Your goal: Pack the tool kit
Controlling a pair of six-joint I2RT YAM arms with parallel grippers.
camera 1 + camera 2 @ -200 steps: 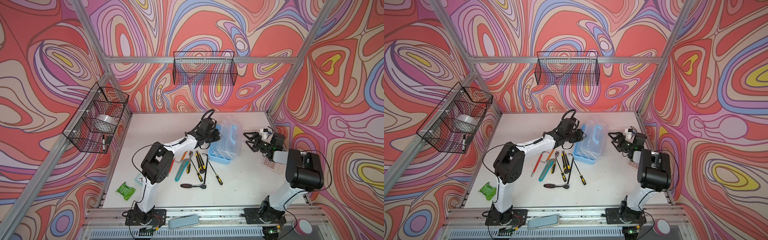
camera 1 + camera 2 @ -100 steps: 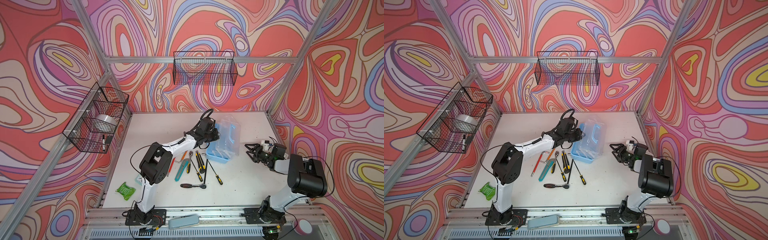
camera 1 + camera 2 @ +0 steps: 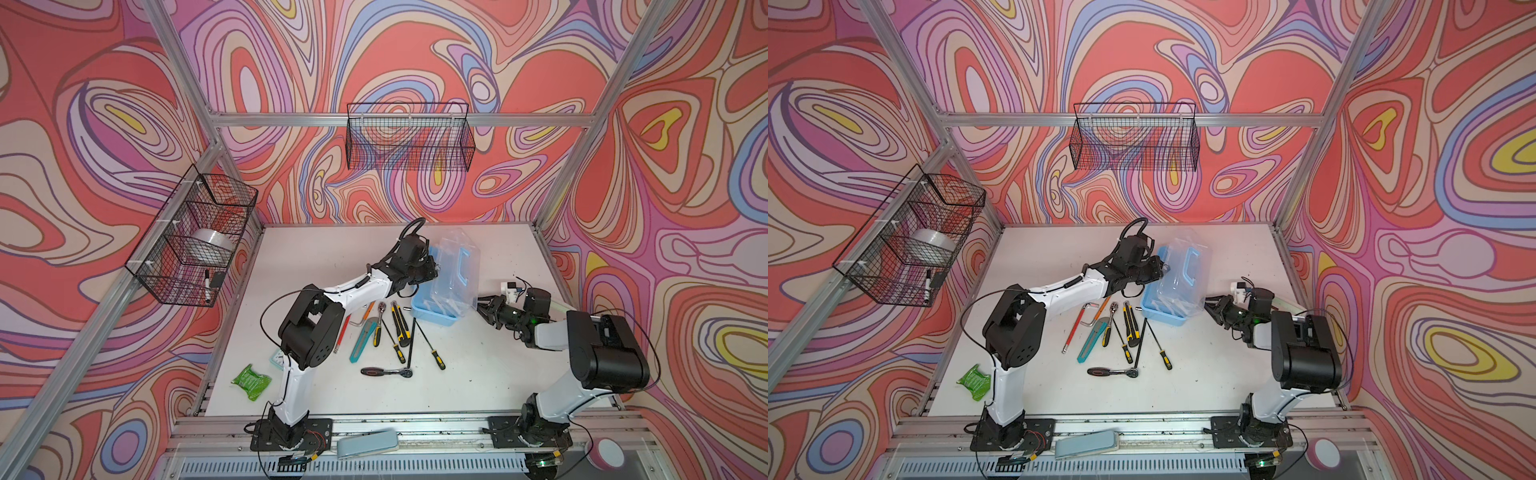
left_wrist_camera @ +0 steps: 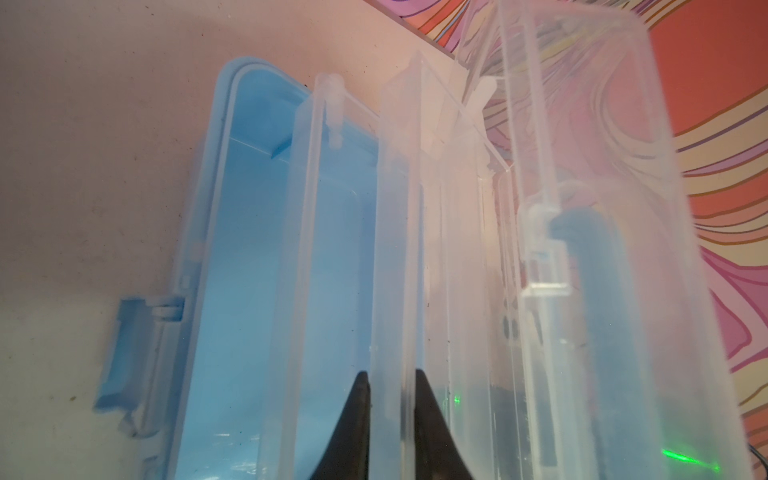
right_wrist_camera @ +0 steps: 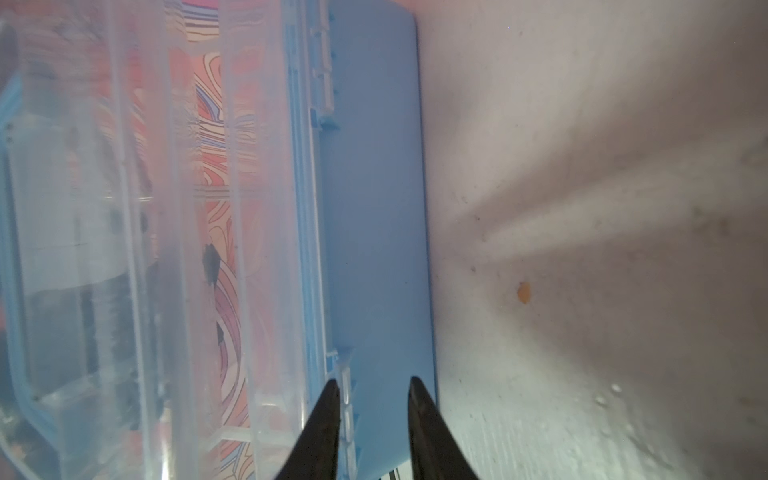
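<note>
Several loose tools lie on the white tabletop (image 3: 478, 374) on the near side of the left gripper (image 3: 430, 270): a red-handled bar (image 3: 340, 334), a teal utility knife (image 3: 360, 345), yellow-and-black screwdrivers (image 3: 438, 359) and a black-handled ratchet (image 3: 384, 371). None of them touches the jaws.

The left jaws are clenched on a clear plastic panel (image 4: 395, 249), which stands upright between them in the left wrist view. The light blue rectangular plastic case (image 3: 432, 319) lies open right beside these jaws. Its blue base is on one side of the pinched panel. On the other side is its clear lid (image 3: 446, 286), raised and bearing a blue C-shaped handle (image 3: 463, 266).

The right gripper (image 3: 482, 305) sits on the case's other side, just beside its near corner. In the right wrist view its jaws stand a little apart, with the blue outer wall and hinged rim just past their tips. Whether they press on the case I cannot tell.
</note>
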